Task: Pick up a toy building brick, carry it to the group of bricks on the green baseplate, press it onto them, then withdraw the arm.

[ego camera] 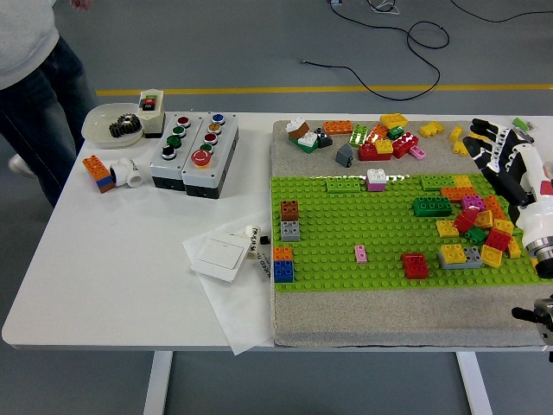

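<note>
Bricks (pixel 390 138) lay loose at far edge of mat, beyond green baseplate (pixel 346 251) on counter (pixel 104 259). Judged light, rigid, smooth plastic; pinch across opposite side walls, studs up. Right robot hand (pixel 497 147) hovered near them, fingers spread, empty.

One high head view looks forward, down over the table (pixel 130 285).

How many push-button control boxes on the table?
2, side by side at the table's far left: the left box carries red, green and dark buttons, the right box blue, orange, green and a large red one. None look hidden.
</note>
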